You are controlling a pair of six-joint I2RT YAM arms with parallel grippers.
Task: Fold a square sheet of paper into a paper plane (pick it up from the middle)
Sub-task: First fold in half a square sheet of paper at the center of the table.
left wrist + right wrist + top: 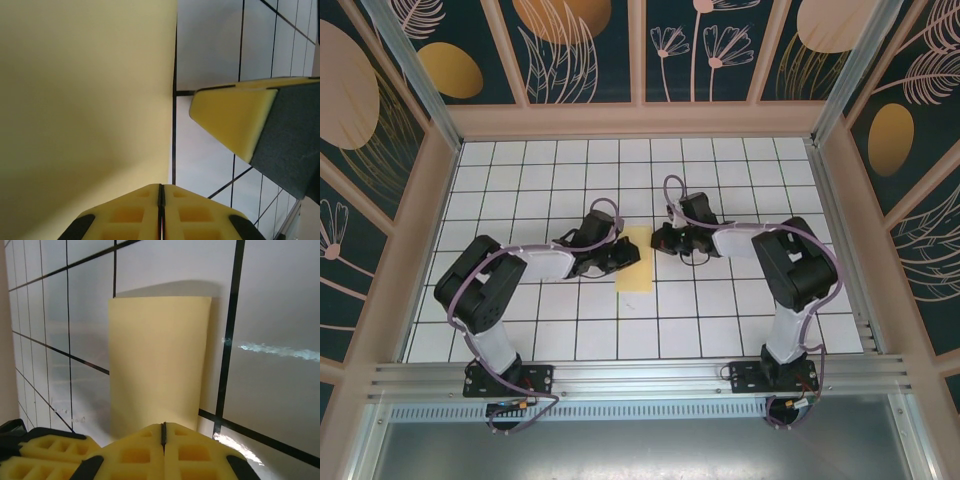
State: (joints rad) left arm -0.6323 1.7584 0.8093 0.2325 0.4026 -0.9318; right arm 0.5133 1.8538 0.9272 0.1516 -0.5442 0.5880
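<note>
The yellow paper (634,265) is held just above the white grid table as a narrow rectangle, one tile wide and about two long, so it looks folded in half. My left gripper (623,256) rests low at the paper's left side with its jaws shut. In the left wrist view its tips (161,188) sit over the paper (85,100) near the right edge. My right gripper (660,240) is at the paper's upper right edge, also shut. Its tips (163,426) meet the right edge of the paper (157,360). The paper's edge is pinched between my gripper fingers.
The two grippers are close together: a right finger (235,117) shows in the left wrist view, and the left fingers (40,452) show in the right wrist view. Wooden walls (440,190) enclose the table, with a metal rail (640,375) along the near edge.
</note>
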